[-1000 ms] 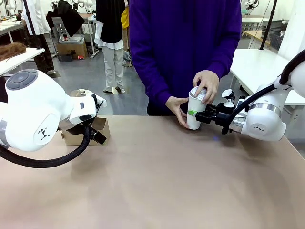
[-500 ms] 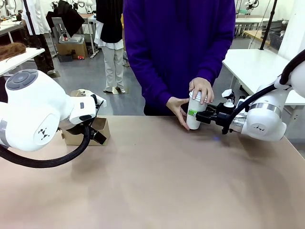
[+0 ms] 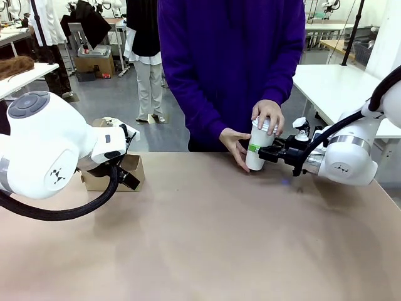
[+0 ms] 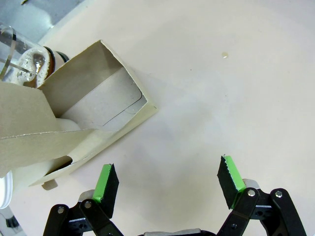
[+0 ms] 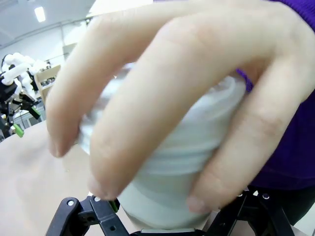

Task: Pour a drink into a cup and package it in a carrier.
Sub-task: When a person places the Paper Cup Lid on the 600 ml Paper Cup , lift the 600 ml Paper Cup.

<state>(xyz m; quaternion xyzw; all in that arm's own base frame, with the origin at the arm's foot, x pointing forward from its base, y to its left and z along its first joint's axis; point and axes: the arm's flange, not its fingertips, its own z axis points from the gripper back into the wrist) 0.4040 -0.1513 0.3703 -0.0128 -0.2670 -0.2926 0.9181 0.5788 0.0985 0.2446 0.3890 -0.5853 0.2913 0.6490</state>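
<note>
The tall white paper cup (image 3: 255, 155) stands on the far side of the table, and my right gripper (image 3: 263, 152) is shut on its lower half. A person's hand (image 3: 268, 116) presses a white lid onto its top while the other hand (image 3: 233, 143) steadies its side. In the right wrist view those fingers cover the cup (image 5: 177, 189) above my right gripper (image 5: 170, 223). My left gripper (image 4: 170, 181) hangs open over bare table beside the brown cardboard carrier (image 4: 101, 110), which sits at the far left (image 3: 103, 180). A clear cup (image 4: 19, 56) shows behind the carrier; the drink in it is hidden.
The person in a purple top (image 3: 232, 63) stands at the far table edge. My bulky left arm (image 3: 50, 150) fills the left foreground. Bare tan tabletop (image 3: 207, 238) stretches between the arms. White tables (image 3: 332, 84) stand behind on the right.
The person's upper hand has shifted on the lid and the body has leaned slightly left. The cup and both grippers have stayed where they were.
</note>
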